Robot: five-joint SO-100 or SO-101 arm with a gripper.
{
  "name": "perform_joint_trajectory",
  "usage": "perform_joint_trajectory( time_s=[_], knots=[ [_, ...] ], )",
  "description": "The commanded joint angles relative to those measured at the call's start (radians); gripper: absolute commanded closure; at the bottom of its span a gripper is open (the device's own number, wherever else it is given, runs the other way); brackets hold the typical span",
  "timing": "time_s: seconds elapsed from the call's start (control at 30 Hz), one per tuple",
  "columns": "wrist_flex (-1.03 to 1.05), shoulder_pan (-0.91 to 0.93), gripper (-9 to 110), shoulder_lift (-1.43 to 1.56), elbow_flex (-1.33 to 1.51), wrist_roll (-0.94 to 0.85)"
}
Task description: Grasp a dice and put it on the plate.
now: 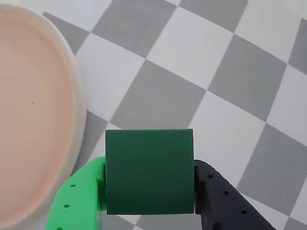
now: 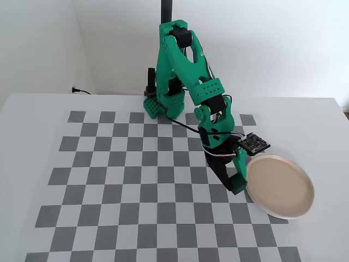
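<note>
Count: 1 dice, dark green, seen in both views; between the gripper's fingers in fixed view. 1 plate, visible in both views. 1 arm, 1 gripper with 2 fingers: 1 bright green, 1 black. 1 checkerboard mat. 1 table.

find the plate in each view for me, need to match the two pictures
Wrist view: the plate fills the left edge, cut off by the frame, left of the dice held in the gripper.
Fixed view: the plate lies at lower right, beside the gripper.
Shared landmark: the checkerboard mat under the plate.
</note>
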Motion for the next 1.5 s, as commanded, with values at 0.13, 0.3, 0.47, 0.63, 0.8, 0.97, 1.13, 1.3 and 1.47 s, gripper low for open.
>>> perform_joint_trajectory(
  time_s=[0.13,0.3,0.47,0.63,0.8,0.97,1.13,1.3,1.47],
  knots=[
    [0.021,-0.081,106,0.064,-0.172,-0.017],
    [0.054,-0.143,106,-0.009,-0.265,-0.002],
    [0.107,-0.209,106,-0.114,-0.397,0.018],
    [0.161,-0.27,106,-0.218,-0.534,0.028],
    [0.221,-0.299,106,-0.38,-0.746,0.032],
    [0.282,-0.318,106,-0.465,-0.882,0.051],
    [0.278,-0.316,101,-0.477,-0.882,0.052],
    [0.281,-0.311,91,-0.479,-0.882,0.064],
    [0.298,-0.31,85,-0.474,-0.881,0.074]
  ],
)
